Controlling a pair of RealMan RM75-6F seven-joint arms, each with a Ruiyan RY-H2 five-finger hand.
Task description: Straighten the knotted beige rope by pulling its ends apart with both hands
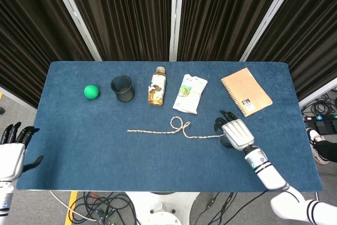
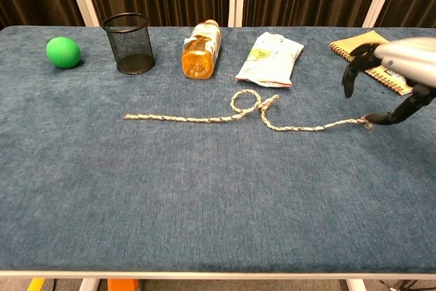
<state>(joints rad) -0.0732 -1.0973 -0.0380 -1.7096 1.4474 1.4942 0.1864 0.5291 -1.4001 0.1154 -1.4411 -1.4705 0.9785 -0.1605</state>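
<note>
Chest view shows my right hand (image 2: 392, 80) spread and empty, hovering at the beige rope's (image 2: 204, 118) right end on the counter (image 2: 204, 202); the left hand (image 1: 11, 154) waits released off its edge. Closing carelessly, I risk nudging that end away or tightening the knot (image 2: 248, 103).

Wide bare cloth on the table (image 1: 79, 151) fills the lower half of the frame, open from the left edge to the rope (image 1: 179, 129). Across the upper middle stands a row: green ball (image 1: 91, 91), mesh cup (image 1: 122, 88), bottle (image 1: 157, 86), snack bag (image 1: 190, 94), and notebook (image 1: 246, 91) at upper right, with narrow gaps between.
</note>
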